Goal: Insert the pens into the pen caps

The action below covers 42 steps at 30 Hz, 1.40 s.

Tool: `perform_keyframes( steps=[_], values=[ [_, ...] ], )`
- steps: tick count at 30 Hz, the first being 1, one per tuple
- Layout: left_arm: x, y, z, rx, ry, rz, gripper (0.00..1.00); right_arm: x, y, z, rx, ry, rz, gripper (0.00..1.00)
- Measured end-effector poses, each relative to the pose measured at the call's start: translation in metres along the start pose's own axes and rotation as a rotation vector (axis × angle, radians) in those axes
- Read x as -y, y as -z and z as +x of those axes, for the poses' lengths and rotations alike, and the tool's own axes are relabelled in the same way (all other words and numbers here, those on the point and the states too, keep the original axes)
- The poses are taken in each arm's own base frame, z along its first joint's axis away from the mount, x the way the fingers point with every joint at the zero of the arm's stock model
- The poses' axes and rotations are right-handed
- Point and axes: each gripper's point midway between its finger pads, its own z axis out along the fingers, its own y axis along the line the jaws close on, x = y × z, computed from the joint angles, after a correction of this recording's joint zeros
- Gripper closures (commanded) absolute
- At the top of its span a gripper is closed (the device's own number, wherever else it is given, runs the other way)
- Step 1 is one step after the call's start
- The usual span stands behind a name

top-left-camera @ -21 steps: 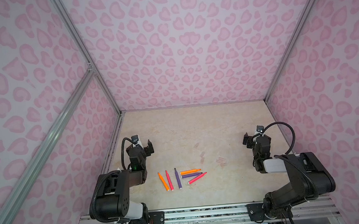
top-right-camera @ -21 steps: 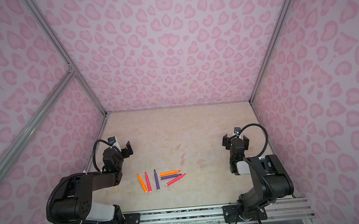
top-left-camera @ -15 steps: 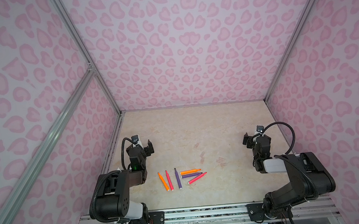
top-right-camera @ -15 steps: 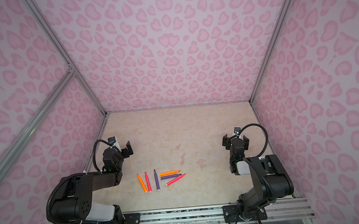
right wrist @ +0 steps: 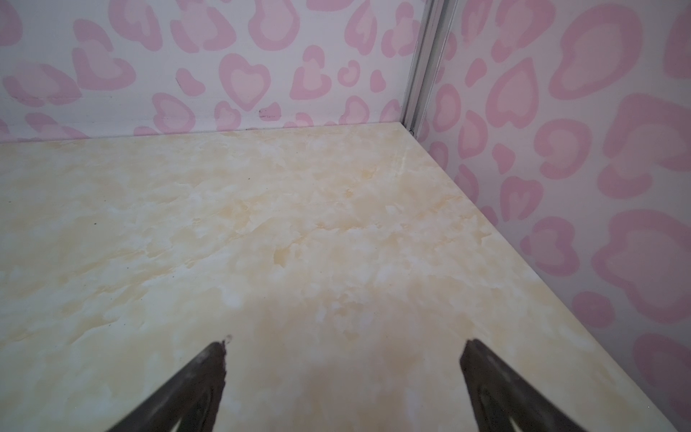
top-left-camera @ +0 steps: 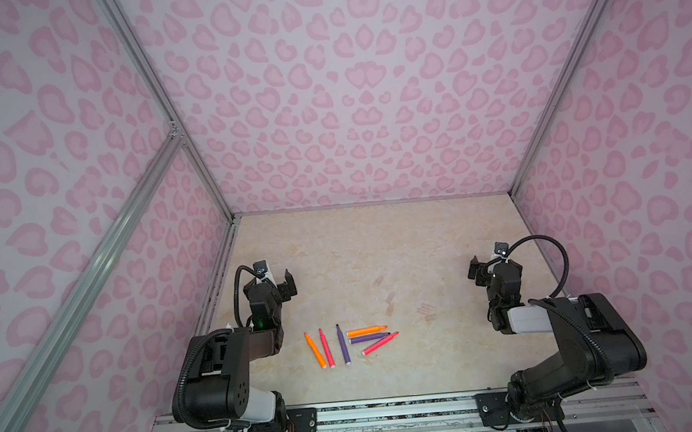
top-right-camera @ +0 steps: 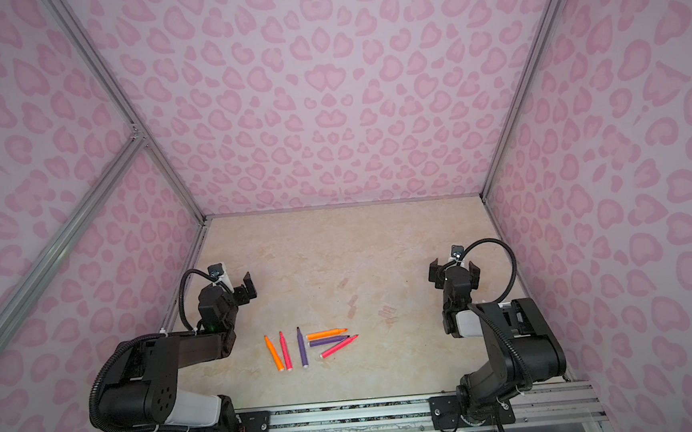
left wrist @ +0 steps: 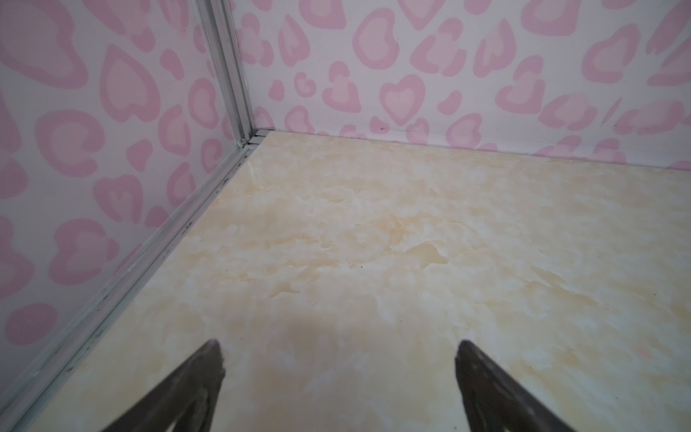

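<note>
While both arms wait at the sides, no pen is capped yet.
Six felt-tip pens (top-left-camera: 351,344) lie loosely clustered on the marbled tabletop (top-left-camera: 379,244) near its front edge, between the arms. The clear pen caps (top-left-camera: 426,308) show only as faint pinkish marks just beyond and right of them, touching no pen. The left gripper (left wrist: 338,351) and right gripper (right wrist: 346,348) both stand wide open, empty, and well apart from the pens. Every insertion looks left to do.

The left gripper (left wrist: 339,349) and right gripper (right wrist: 344,346) both have jaws spread wide, empty. Both arms sit folded, forearms pointing forward, well apart.
</note>
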Motion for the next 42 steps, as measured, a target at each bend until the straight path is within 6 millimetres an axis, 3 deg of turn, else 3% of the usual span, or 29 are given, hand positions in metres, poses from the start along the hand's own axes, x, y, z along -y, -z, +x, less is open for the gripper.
perform_keyframes(
  steps=[16, 19, 20, 22, 26, 29, 31, 33, 35, 39, 42],
  values=[
    [-0.001, 0.002, 0.0, -0.006, -0.001, -0.002, 0.02, -0.001, 0.005, -0.004, 0.012, 0.003, 0.003, 0.01],
    [-0.003, 0.012, -0.026, 0.036, 0.009, -0.018, 0.02, -0.003, 0.014, -0.037, 0.051, -0.005, 0.016, 0.01],
    [-0.005, 0.018, -0.041, 0.076, 0.029, -0.032, 0.02, -0.001, 0.017, -0.062, 0.09, -0.035, 0.024, 0.01],
    [-0.01, 0.029, -0.059, 0.123, 0.063, -0.051, 0.02, 0.006, 0.021, -0.087, 0.122, -0.075, 0.046, 0.01],
    [-0.012, 0.053, -0.085, 0.179, 0.125, -0.04, 0.02, 0.021, 0.026, -0.092, 0.025, -0.173, 0.123, 0.01],
    [-0.008, 0.07, -0.111, 0.21, 0.167, 0.003, 0.02, 0.026, 0.032, -0.112, -0.024, -0.253, 0.159, 0.01],
    [-0.007, 0.085, -0.128, 0.222, 0.21, 0.024, 0.02, 0.029, 0.039, -0.107, -0.067, -0.306, 0.148, 0.01],
    [-0.006, 0.102, -0.141, 0.224, 0.236, 0.048, 0.02, 0.029, 0.054, -0.09, -0.121, -0.36, 0.114, 0.0],
    [-0.002, 0.12, -0.149, 0.232, 0.261, 0.092, 0.02, 0.015, 0.072, -0.08, -0.144, -0.42, 0.032, 0.0],
    [0.005, 0.171, -0.162, 0.286, 0.323, 0.196, 0.02, -0.036, 0.115, -0.077, -0.152, -0.474, -0.195, 0.0],
    [-0.002, 0.209, -0.173, 0.33, 0.41, 0.214, 0.02, -0.072, 0.152, -0.079, -0.142, -0.458, -0.36, 0.01]
  ],
)
